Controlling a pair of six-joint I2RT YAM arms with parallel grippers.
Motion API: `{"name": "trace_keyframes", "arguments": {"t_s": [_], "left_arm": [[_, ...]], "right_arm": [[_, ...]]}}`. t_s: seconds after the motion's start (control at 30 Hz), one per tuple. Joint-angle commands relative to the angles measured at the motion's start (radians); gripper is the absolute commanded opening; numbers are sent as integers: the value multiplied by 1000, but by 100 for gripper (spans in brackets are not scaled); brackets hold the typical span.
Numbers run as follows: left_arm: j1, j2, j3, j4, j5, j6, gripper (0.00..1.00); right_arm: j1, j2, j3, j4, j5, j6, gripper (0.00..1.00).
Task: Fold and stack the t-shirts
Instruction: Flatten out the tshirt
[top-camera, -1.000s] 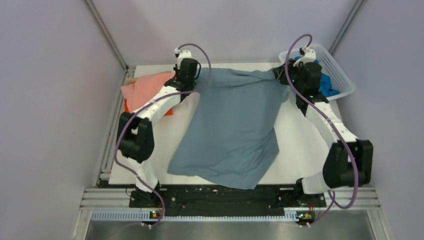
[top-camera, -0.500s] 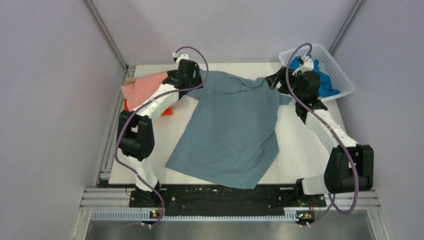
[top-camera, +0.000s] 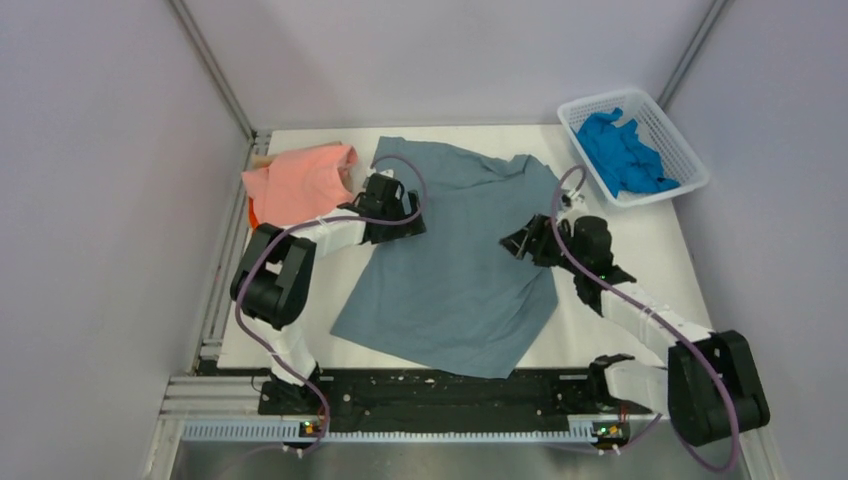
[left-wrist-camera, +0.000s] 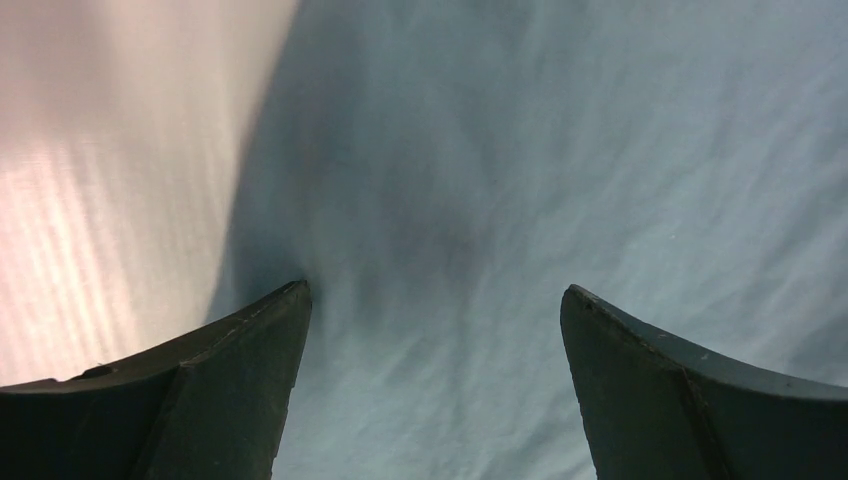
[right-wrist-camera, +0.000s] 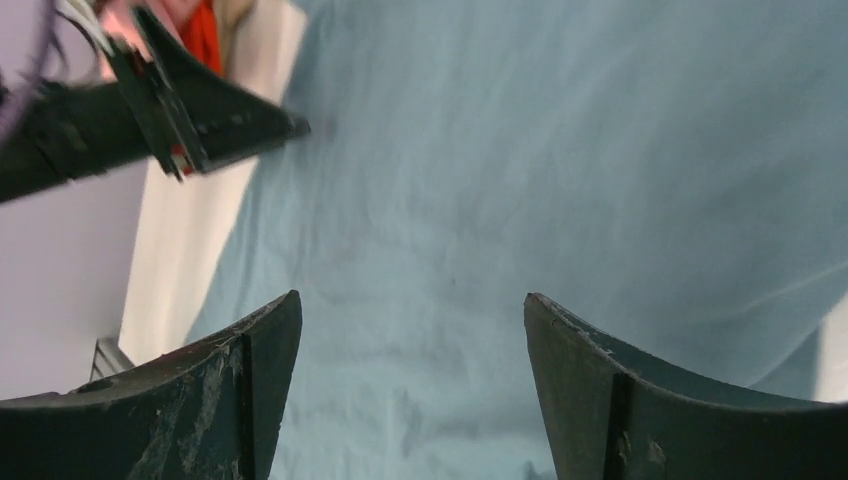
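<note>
Far left, well off the left gripper's (top-camera: 408, 222) left side, the pink shirt (top-camera: 300, 182) sits on the orange shirt (top-camera: 252, 213), which only peeks out at the edge. A second ago both grippers were up at the far edge, holding the top of the grey-blue shirt (top-camera: 455, 265). Now both have let go and pulled back toward the near side. The left gripper's fingers are spread with nothing between them, low over the cloth just inside its left edge, with bare table (top-camera: 650, 240) showing to the left in its wrist view. The right gripper (top-camera: 517, 243) is also spread and empty, over the shirt's right side. So the shirt lies flat and spread under and between the two grippers, and the laying-out step looks done, with folding probably next. Beyond the right gripper, far right, the blue shirt (top-camera: 620, 155) waits in the basket (top-camera: 690, 172), well apart. The grey-blue shirt's collar end points away from the grippers toward the far edge and the hem toward the arm bases. Its long axis runs far to near, skewed a little, with the hem end drifting left and one hem corner hanging at the near table edge. A few light wrinkles, no bunching seen.
</note>
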Motion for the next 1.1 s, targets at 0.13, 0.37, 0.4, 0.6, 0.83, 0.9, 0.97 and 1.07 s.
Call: {"name": "trace_keyframes", "arguments": {"t_s": [0.13, 0.37, 0.4, 0.6, 0.83, 0.9, 0.97, 1.07], "left_arm": [[-49, 35, -89, 99, 59, -86, 98], [-185, -111, -350, 181, 72, -258, 97], [-228, -138, -383, 208, 83, -280, 97], [-479, -101, -379, 452, 158, -385, 98], [-629, 192, 62, 538, 226, -312, 97], [-648, 183, 75, 547, 215, -285, 98], [-655, 132, 49, 534, 166, -242, 98], [-657, -38, -49, 457, -12, -160, 98]], "right_arm": [[86, 260, -31, 140, 78, 37, 80], [88, 501, 183, 19, 210, -49, 80], [88, 538, 229, 4, 211, -62, 80], [113, 822, 634, -14, 55, -103, 79], [153, 1009, 1060, -193, -105, -189, 79], [150, 945, 1075, -241, -79, -268, 80], [139, 865, 1049, -294, -34, -315, 81], [102, 708, 926, -311, 80, -301, 82]]}}
